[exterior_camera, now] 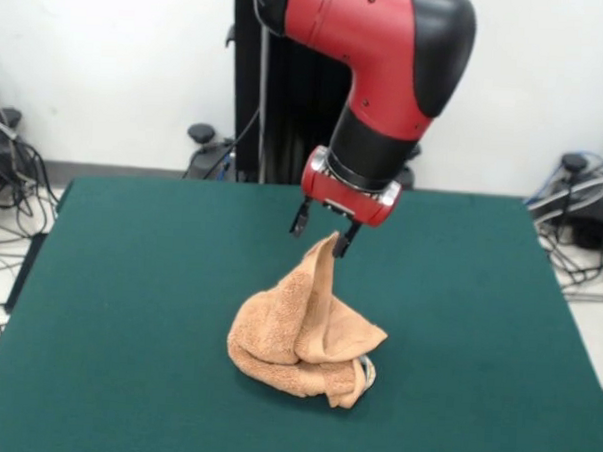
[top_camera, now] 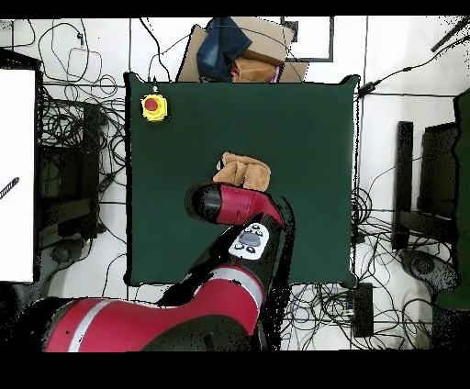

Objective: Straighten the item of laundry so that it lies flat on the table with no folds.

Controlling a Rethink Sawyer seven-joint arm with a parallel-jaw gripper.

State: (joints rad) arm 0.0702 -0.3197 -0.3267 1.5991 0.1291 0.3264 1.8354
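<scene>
Towel (exterior_camera: 301,341) is a crumpled heap near the middle of the green table (exterior_camera: 128,309), folded over itself in several layers, with one corner pulled up into a peak. Small white tag shows at the heap's lower right in the front view. In the overhead view the towel (top_camera: 243,171) sits just past the arm's wrist, partly covered by it.

Gripper (exterior_camera: 322,230) hangs right above the heap, fingers spread all the way apart. The raised corner of the towel reaches up to the finger (exterior_camera: 344,240) on the picture's right and touches it; the other finger (exterior_camera: 299,218) is clear of the cloth. The corner isn't pinched, just resting against that finger.

No containers on the table. Only other item on it is a yellow box with a red button (top_camera: 154,107) at one far corner in the overhead view, well apart from the towel.

Table is far larger than the towel, bare green felt on all sides of the heap, every edge well away from it. Cables (top_camera: 69,147) and gear lie on the floor around the table
</scene>
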